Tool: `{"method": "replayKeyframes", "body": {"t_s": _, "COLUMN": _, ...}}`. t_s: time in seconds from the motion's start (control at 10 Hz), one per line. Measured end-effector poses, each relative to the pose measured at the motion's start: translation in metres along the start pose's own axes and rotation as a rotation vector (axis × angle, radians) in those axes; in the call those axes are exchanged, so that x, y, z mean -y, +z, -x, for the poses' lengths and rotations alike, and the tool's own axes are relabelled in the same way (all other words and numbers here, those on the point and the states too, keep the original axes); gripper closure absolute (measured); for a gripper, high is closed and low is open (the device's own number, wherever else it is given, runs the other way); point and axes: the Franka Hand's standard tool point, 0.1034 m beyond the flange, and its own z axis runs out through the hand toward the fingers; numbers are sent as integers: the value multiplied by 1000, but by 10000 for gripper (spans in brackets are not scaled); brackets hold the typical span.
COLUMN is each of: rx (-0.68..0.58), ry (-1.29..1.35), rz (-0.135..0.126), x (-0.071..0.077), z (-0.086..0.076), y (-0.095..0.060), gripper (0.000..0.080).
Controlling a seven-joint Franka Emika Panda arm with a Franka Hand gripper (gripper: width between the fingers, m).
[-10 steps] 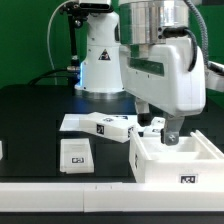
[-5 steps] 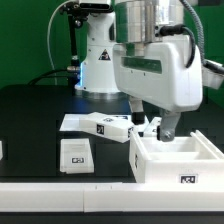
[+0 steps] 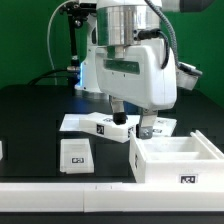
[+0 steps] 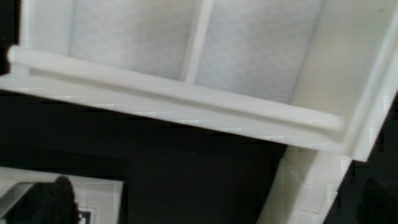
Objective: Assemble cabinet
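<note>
The cabinet's large white box frame [image 3: 176,160] stands at the front on the exterior view's right, open side up, with a tag on its front wall. In the wrist view its walls and inner divider [image 4: 196,90] fill most of the picture. A small white tagged block [image 3: 75,153] lies at the front left. More low white tagged pieces [image 3: 100,124] lie mid-table. My gripper [image 3: 132,124] hangs just above them, left of the frame's back corner. In the wrist view the gripper [image 4: 214,205] is open and holds nothing; black table and its white front edge show between its fingers.
The white domed robot base [image 3: 92,70] stands at the back, with cables behind it. The table is black, with a white front edge [image 3: 60,188]. Another white flat piece [image 3: 163,124] shows behind my fingers.
The arm has moved toward the exterior view's left, from over the box frame's back wall to beside it. The gripper stays open and empty. No part has moved.
</note>
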Motion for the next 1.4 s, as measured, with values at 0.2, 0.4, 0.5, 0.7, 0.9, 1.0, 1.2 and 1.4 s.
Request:
{"method": "replayKeyframes", "body": {"t_s": 0.2, "rx": -3, "ry": 13, "rz": -19, "x": -13, "z": -11, "y": 4, "gripper": 2}}
{"method": "replayKeyframes", "body": {"t_s": 0.4, "rx": 4, "ry": 37, "rz": 11, "x": -52, "z": -31, "y": 10, "gripper": 2}}
{"method": "replayKeyframes", "body": {"t_s": 0.5, "rx": 0, "ry": 67, "rz": 4, "x": -58, "z": -36, "y": 15, "gripper": 2}}
{"method": "replayKeyframes", "body": {"t_s": 0.7, "rx": 1, "ry": 58, "rz": 3, "x": -55, "z": -33, "y": 15, "gripper": 2}}
{"method": "replayKeyframes", "body": {"t_s": 0.9, "rx": -4, "ry": 19, "rz": 7, "x": -63, "z": -42, "y": 22, "gripper": 2}}
{"method": "replayKeyframes", "body": {"t_s": 1.0, "rx": -17, "ry": 14, "rz": 6, "x": -71, "z": -50, "y": 28, "gripper": 2}}
{"method": "replayKeyframes", "body": {"t_s": 1.2, "rx": -43, "ry": -13, "rz": 24, "x": -86, "z": -58, "y": 45, "gripper": 2}}
{"method": "replayKeyframes", "body": {"t_s": 1.4, "rx": -44, "ry": -16, "rz": 40, "x": -92, "z": -58, "y": 53, "gripper": 2}}
